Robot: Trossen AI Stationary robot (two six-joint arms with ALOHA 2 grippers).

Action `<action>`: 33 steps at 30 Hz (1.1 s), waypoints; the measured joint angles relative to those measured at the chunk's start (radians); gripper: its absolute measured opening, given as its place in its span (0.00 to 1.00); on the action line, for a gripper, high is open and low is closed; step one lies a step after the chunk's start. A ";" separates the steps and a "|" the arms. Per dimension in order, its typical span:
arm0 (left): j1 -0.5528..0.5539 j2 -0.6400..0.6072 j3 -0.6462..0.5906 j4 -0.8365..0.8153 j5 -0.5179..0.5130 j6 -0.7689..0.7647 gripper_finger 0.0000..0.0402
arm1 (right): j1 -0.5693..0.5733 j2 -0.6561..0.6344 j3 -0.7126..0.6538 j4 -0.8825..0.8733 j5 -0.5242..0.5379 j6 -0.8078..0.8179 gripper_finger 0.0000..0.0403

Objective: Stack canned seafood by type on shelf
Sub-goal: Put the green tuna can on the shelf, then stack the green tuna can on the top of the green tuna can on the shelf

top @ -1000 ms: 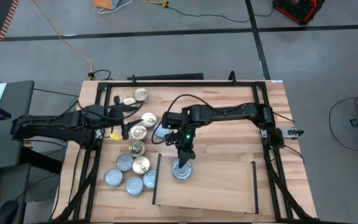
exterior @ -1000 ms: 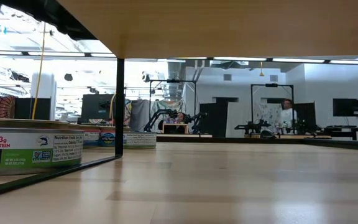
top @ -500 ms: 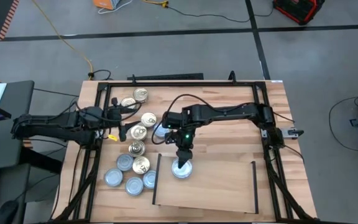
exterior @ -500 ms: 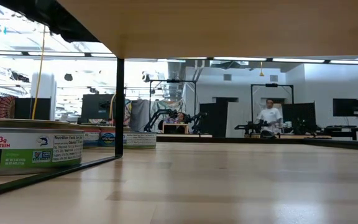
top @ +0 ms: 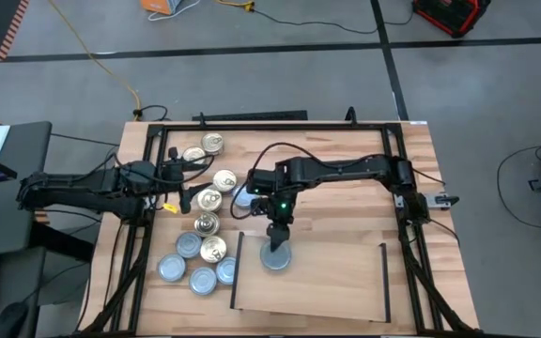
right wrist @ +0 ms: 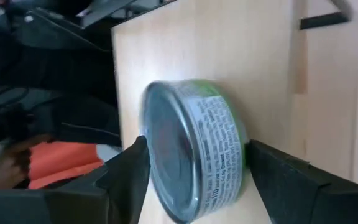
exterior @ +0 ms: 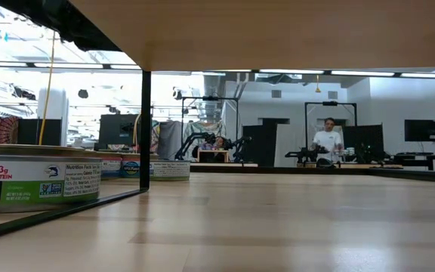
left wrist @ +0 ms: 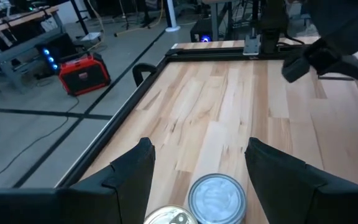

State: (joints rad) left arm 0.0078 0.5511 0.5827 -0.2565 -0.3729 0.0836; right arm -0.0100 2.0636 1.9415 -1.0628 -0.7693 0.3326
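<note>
High view, looking straight down: the right gripper [top: 277,238] hangs just above a silver-lidded tin [top: 275,256] that sits near the left end of the shelf [top: 336,282], a pale board with a black strip on each short side. In the right wrist view the two dark fingers [right wrist: 126,171] stand on either side of the tin [right wrist: 194,149] the right one touching it, but the jaws are parted and nothing is held. The tin appears to rest only partly on the board. Judging from this, it is being set down as the base of a pile for silver-lidded tins.

The tin is tilted, one edge still propped up by the right gripper's finger. Being round, it has no long side; its short axis leans off the vertical.

To the left of the shelf, on the tabletop [top: 411,160], the other tins [top: 200,253] wait in a loose cluster, gold lids mostly farther back, silver ones nearer the front edge.

The left gripper [top: 191,183] waits over that cluster. The left wrist view shows its fingers [left wrist: 126,180] spread wide and empty, with a silver tin [left wrist: 216,198] and the edge of a gold tin [left wrist: 169,216] on the table between them.
</note>
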 joint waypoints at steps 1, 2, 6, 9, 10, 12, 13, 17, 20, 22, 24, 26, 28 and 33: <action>0.000 0.000 0.000 0.000 0.000 0.001 0.60 | 0.001 -0.002 0.000 0.009 0.005 0.007 0.73; 0.000 0.000 0.000 0.000 0.000 0.002 0.60 | 0.005 -0.005 0.000 0.014 0.005 0.004 0.73; 0.000 0.000 0.000 0.001 0.000 0.009 0.60 | 0.011 -0.008 0.001 -0.018 0.008 -0.017 0.73; 0.000 0.000 0.000 0.005 0.000 0.009 0.60 | -0.004 -0.011 0.001 -0.017 0.010 -0.023 0.73; 0.000 0.000 0.000 0.006 0.000 0.008 0.60 | -0.013 -0.017 0.001 -0.017 0.020 -0.033 0.73; 0.000 0.000 0.000 0.006 0.000 0.007 0.60 | -0.032 -0.030 0.001 -0.019 0.064 -0.074 0.73; 0.000 0.000 0.000 0.006 0.000 0.005 0.60 | -0.042 -0.038 0.001 -0.027 0.103 -0.104 0.73; 0.000 0.010 0.000 0.008 0.000 -0.009 0.60 | -0.087 -0.058 0.001 -0.017 0.269 -0.199 0.73; 0.000 0.040 0.000 0.007 0.001 -0.025 0.60 | -0.131 -0.057 0.001 0.027 0.358 -0.249 0.73; 0.000 0.070 0.000 0.006 0.000 -0.026 0.60 | -0.159 -0.051 0.001 0.077 0.401 -0.271 0.73; 0.000 0.100 0.000 0.000 -0.008 -0.025 0.60 | -0.181 -0.050 -0.018 0.142 0.455 -0.286 0.73; 0.000 0.121 0.000 -0.006 -0.022 -0.025 0.60 | -0.197 -0.050 -0.069 0.237 0.515 -0.289 0.73; 0.000 0.128 0.000 -0.024 -0.042 -0.024 0.60 | -0.206 -0.048 -0.129 0.307 0.580 -0.288 0.73; 0.000 0.125 -0.036 -0.010 -0.070 -0.018 0.60 | -0.192 -0.047 -0.312 0.550 0.740 -0.282 0.73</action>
State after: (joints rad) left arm 0.0078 0.6759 0.5462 -0.2668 -0.4425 0.0654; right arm -0.2015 2.0167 1.6294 -0.5130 -0.0296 0.0510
